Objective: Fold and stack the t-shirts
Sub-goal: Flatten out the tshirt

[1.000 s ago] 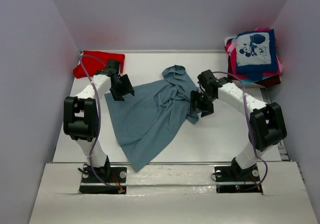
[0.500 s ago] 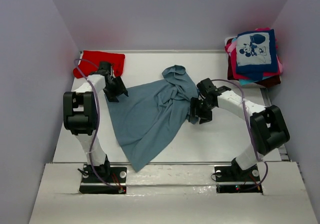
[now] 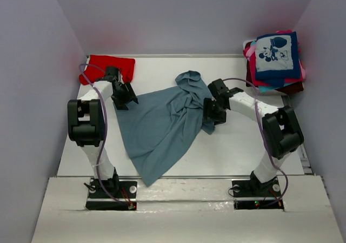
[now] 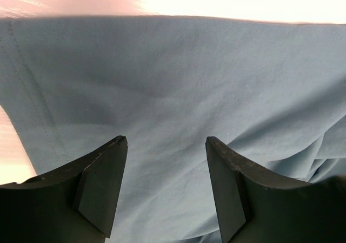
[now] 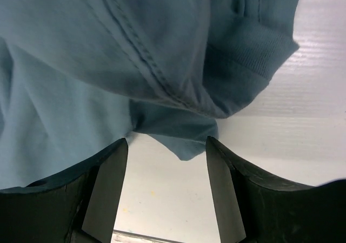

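A grey-blue t-shirt (image 3: 162,126) lies crumpled and spread across the middle of the table, its collar end bunched at the far side. My left gripper (image 3: 125,99) hovers at its left edge, open; in the left wrist view (image 4: 165,143) flat cloth (image 4: 178,80) fills the space below the jaws. My right gripper (image 3: 210,113) is open at the shirt's right side, and the right wrist view (image 5: 165,145) shows a sleeve corner (image 5: 184,135) just ahead of its tips over bare table. A red t-shirt (image 3: 108,67) lies folded at the far left.
A stack of folded t-shirts (image 3: 275,61), a navy cartoon-mouse one on top with pink and maroon beneath, sits at the far right corner. Grey walls enclose the white table (image 3: 238,145) on three sides. The shirt's lower tip hangs near the table's front edge (image 3: 189,176).
My right gripper has lowered a little at the shirt's right side. My left gripper shifted a little back and left at the shirt's edge.
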Robot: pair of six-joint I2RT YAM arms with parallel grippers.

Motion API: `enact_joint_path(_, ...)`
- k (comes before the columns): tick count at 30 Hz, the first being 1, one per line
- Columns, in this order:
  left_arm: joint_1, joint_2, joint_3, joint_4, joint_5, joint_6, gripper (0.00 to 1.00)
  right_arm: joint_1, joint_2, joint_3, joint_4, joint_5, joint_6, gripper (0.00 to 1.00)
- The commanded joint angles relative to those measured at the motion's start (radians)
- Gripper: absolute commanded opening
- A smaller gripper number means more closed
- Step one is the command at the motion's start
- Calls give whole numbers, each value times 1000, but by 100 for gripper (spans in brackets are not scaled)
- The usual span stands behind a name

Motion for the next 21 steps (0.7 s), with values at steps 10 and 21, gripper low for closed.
enact_joint_path(10, 34, -16, -4, 9, 21, 19, 71, 6, 35, 88, -23, 71, -28, 64)
enact_joint_path(21, 54, -7, 8, -17, -51, 6, 72, 6, 5, 26, -31, 71, -43, 64)
